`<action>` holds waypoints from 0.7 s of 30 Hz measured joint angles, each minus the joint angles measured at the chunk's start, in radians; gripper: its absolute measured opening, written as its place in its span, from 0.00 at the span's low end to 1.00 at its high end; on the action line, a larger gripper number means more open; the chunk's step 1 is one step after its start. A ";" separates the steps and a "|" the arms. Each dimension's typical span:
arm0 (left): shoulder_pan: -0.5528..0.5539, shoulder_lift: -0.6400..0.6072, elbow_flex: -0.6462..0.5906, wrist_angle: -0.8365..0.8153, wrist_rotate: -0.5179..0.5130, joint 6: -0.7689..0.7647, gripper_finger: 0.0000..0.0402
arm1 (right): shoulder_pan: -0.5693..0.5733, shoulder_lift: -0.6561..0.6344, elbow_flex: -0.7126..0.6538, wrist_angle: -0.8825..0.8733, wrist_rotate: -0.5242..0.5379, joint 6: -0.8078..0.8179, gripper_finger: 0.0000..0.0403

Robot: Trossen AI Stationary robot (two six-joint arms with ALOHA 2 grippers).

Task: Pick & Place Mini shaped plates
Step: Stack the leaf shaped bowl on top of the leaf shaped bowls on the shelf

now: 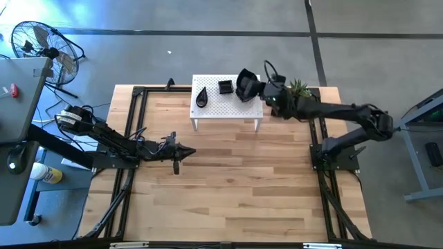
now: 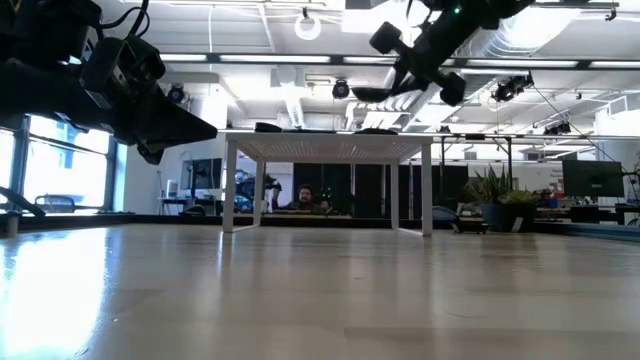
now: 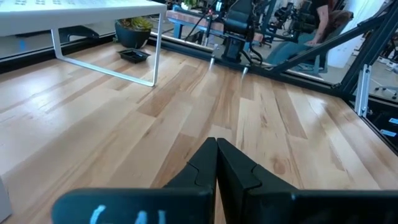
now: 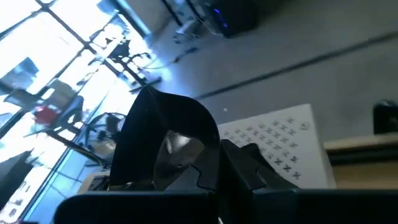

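High view: the right gripper (image 1: 248,88) hangs over the right end of the white stand (image 1: 227,109), its jaws closed on a black plate (image 1: 245,84). Two more plates lie on the stand, a teardrop (image 1: 201,97) near its left end and a square (image 1: 225,87) at the far edge, just beside the held one. The left gripper (image 1: 185,151) rests low over the table (image 1: 235,187), well apart from the stand, jaws shut and empty. The right arm is far nearer the plates. A plant (image 1: 299,88) sits behind the right wrist, partly covered.

Low view: the held plate (image 2: 385,92) hangs above the stand top, apart from it; the drop to the surface is what the placing turns on. The plates lying on the stand show only as thin dark slivers.

Left wrist view: the left fingers (image 3: 205,163) meet tip to tip. A small black dish (image 3: 134,55) lies on the table beyond the stand's leg, by the plant pot.

Right wrist view: the plate (image 4: 166,140) shows left of centre, pinched at its rim and tilted, the stand below and beyond it. Its full shape is cut off, so I cannot tell its long axis.
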 joint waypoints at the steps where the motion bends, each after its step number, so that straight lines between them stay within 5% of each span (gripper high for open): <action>1: 0.000 0.000 0.000 0.000 0.000 0.000 0.00 | -0.014 0.008 0.019 -0.044 -0.008 0.043 0.00; 10: 0.000 0.000 0.000 0.000 0.000 -0.005 0.00 | -0.024 0.051 0.114 -0.273 0.028 0.335 0.01; 21: 0.000 0.000 0.000 0.000 0.001 -0.026 0.00 | -0.023 0.156 0.114 -0.282 0.002 0.568 0.03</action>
